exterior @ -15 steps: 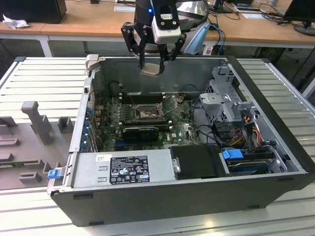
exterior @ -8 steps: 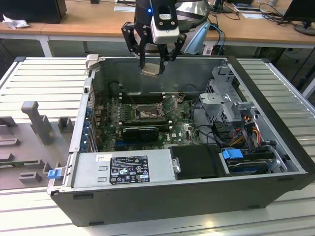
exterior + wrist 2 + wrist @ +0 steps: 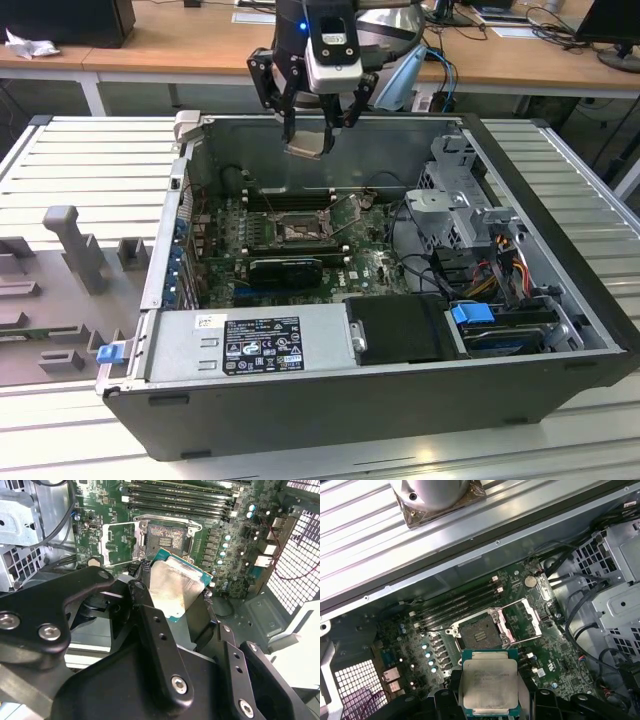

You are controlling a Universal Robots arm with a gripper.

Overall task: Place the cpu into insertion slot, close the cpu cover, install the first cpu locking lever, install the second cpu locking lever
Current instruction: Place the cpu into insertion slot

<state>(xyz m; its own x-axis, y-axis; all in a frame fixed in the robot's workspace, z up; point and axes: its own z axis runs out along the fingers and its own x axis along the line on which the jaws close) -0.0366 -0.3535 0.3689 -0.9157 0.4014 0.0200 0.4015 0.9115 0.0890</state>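
cpu (image 3: 490,682): gripped in my tool (image 3: 312,138), raised above the open computer case (image 3: 400,400), well apart from the insertion slot (image 3: 479,635) below.
tool: closed on the cpu; I hold it by opposite edges and touch nothing else.
cpu cover (image 3: 526,621): flipped open, lying just beside the insertion slot.

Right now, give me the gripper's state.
Gripper: shut on the small flat square silver-beige cpu, which is not yet in the dark-centred, silver-rimmed insertion slot.
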